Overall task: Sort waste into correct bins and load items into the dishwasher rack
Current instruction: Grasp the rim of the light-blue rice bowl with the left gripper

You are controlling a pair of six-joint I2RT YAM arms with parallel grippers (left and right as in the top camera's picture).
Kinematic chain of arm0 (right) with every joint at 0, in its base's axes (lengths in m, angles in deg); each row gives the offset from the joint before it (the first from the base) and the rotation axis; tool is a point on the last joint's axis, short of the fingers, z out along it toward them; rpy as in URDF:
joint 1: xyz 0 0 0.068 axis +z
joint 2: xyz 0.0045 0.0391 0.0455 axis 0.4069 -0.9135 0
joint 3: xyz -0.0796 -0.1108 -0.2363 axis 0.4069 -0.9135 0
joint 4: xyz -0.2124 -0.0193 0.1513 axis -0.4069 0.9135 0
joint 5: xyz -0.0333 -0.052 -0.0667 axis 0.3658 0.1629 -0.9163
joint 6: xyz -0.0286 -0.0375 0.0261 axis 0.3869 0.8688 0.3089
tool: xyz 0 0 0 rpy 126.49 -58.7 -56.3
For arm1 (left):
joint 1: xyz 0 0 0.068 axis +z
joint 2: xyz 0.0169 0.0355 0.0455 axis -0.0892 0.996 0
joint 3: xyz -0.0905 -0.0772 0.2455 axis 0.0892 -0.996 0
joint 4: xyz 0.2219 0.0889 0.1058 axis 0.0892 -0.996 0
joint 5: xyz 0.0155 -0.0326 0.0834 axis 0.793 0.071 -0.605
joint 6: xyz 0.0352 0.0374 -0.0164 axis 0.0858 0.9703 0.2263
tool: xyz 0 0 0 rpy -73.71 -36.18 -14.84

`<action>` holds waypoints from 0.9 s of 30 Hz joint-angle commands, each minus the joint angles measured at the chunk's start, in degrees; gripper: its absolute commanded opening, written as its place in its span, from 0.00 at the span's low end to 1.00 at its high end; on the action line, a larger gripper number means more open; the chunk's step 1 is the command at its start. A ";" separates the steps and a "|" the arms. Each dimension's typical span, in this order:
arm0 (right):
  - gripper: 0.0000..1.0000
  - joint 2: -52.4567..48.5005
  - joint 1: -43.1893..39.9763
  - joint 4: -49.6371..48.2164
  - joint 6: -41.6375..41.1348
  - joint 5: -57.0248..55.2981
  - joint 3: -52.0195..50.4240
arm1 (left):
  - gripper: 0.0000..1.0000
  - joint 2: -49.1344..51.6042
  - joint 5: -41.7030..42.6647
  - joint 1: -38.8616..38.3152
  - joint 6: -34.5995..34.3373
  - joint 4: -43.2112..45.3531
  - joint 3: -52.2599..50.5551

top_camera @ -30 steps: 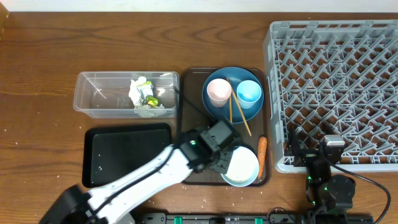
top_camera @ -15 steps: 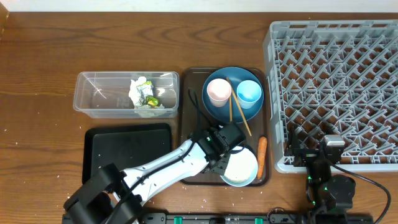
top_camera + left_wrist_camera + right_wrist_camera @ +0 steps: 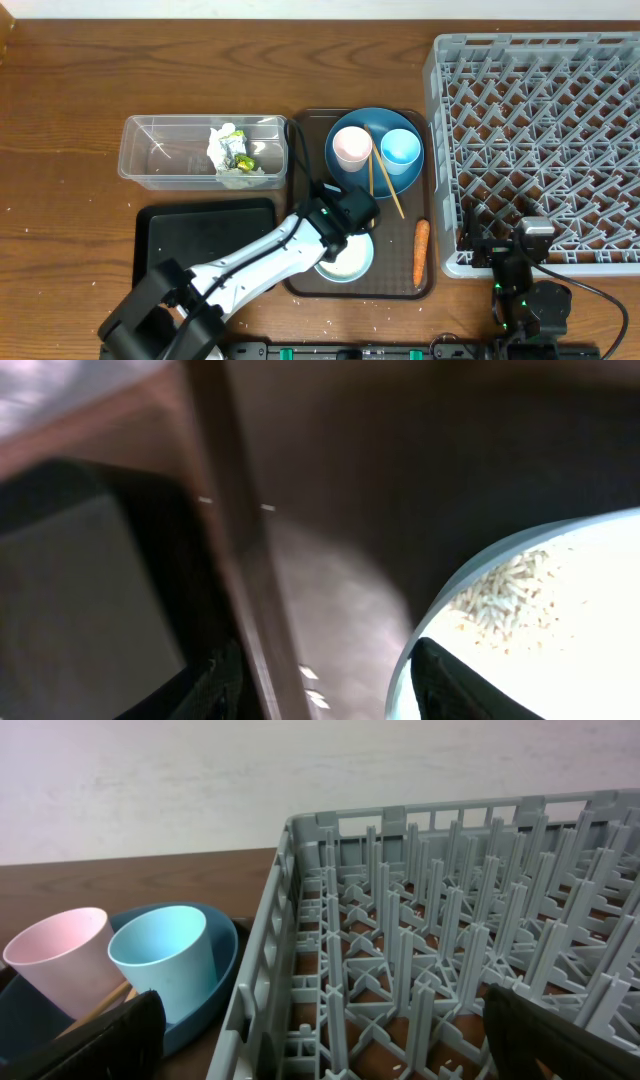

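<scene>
The pale blue bowl (image 3: 348,262) sits on the brown tray, with white rice grains (image 3: 500,595) inside it (image 3: 560,630). My left gripper (image 3: 343,222) (image 3: 330,685) is open over the bowl's left rim, one finger inside the bowl and the other outside it. The orange carrot (image 3: 420,251) lies on the tray to the right. The blue plate (image 3: 372,172) holds the pink cup (image 3: 352,147), the light-blue cup (image 3: 400,148) and the chopsticks (image 3: 386,188). The clear tub (image 3: 160,152) holds the tissue (image 3: 230,148). My right gripper (image 3: 530,240) (image 3: 320,1045) is open and empty at the grey rack's (image 3: 540,120) front edge.
The black tray (image 3: 195,245) lies left of the brown serving tray (image 3: 392,278), below the tub. A few rice grains lie on the table near the black tray. The rack (image 3: 450,920) fills the right side; the cups (image 3: 165,960) stand just left of it.
The bowl has slid left across the brown tray, away from the carrot, together with my left gripper. The right arm has not moved.
</scene>
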 commanded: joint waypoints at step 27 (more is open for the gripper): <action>0.99 0.00 0.48 0.24 0.33 -0.37 -0.09 | 0.50 -6.78 16.65 -14.03 -4.44 4.66 4.44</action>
